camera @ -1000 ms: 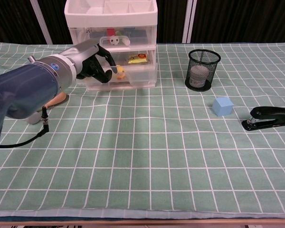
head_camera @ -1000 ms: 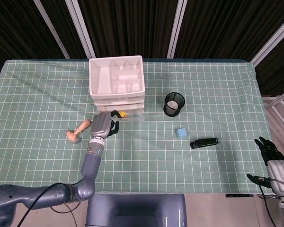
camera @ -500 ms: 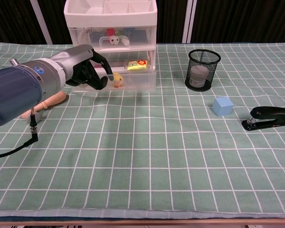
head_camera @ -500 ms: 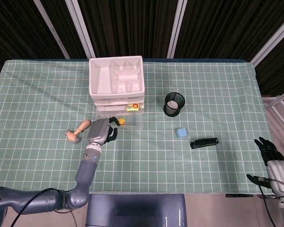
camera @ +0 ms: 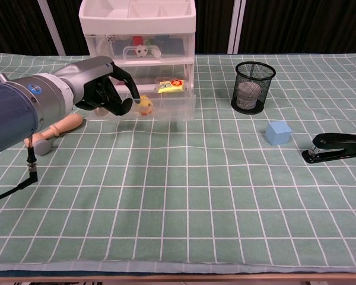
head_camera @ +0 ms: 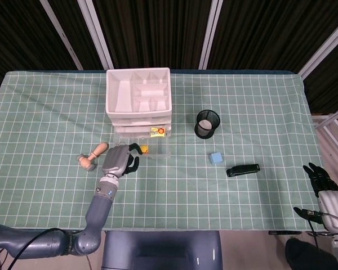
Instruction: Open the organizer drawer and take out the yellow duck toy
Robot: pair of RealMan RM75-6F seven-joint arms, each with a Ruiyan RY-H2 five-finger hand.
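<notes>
Now the left hand hooks curled fingers on the open drawer; duck inside; right hand spread, idle.

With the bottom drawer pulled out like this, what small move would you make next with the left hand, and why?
Probably let go of the drawer front and lift the left hand slightly to come over the rim. The bottom drawer of the organizer already stands out, and the yellow duck toy sits in it just beside the fingers, not yet held.
</notes>
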